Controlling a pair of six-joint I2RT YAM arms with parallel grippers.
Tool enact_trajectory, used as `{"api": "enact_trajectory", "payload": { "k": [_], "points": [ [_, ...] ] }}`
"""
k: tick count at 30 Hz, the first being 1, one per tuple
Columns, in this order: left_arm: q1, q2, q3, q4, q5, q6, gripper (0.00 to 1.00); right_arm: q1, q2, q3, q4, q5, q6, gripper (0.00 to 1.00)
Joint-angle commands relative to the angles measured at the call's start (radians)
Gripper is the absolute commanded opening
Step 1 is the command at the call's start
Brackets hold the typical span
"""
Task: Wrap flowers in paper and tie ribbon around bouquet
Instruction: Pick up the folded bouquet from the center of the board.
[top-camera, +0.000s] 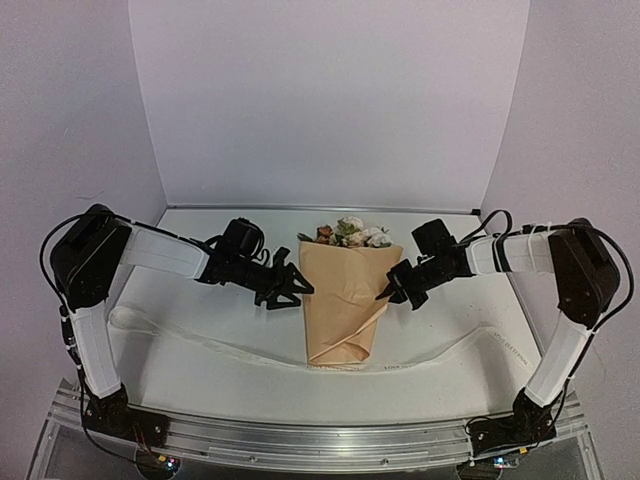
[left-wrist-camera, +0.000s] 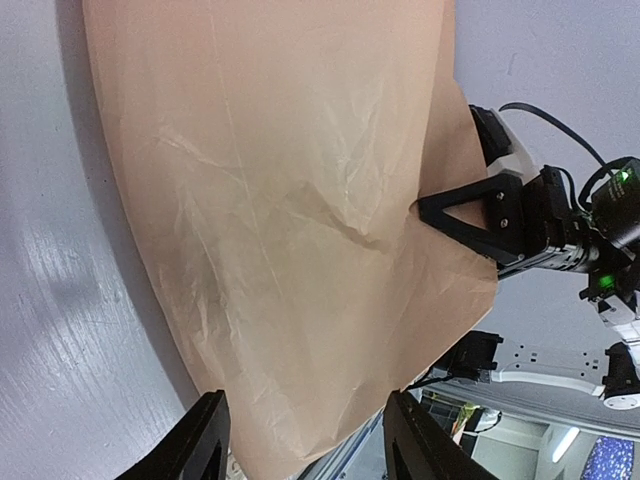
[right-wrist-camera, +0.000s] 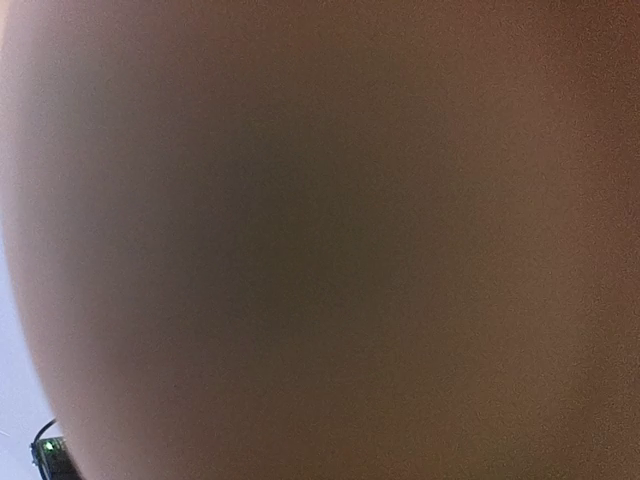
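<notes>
Bouquet (top-camera: 342, 300): kraft paper (left-wrist-camera: 300, 220) cone lying at the centre of the table (top-camera: 460, 320), wide mouth to 12 o'clock and narrow folded end to 6 o'clock. Flowers (top-camera: 350, 234): white, peach and brown heads showing at the mouth. Ribbon (top-camera: 200, 345): flat on the table from 9 to 3 o'clock, passing under the cone's narrow end. Right gripper (top-camera: 386, 292): at the cone's 3 o'clock edge, jaws fully closed and pinching the paper, with creases running from the tip; its own camera shows only blurred brown. Left gripper (top-camera: 292, 293): at the 9 o'clock edge, jaws roughly half apart, the paper edge just before its fingers (left-wrist-camera: 195, 440), contact unclear.
</notes>
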Motion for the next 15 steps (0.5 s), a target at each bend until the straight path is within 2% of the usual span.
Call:
{"api": "enact_trajectory", "payload": {
  "k": [1,15],
  "points": [
    [-0.002,-0.079,-0.002,-0.032,-0.012,0.027,0.56,0.020,-0.064,-0.004,-0.023,0.024,0.090,0.00],
    [0.010,-0.200,-0.112,-0.051,-0.062,0.029,0.58,0.155,-0.166,-0.087,-0.022,0.110,0.148,0.00]
  ]
}}
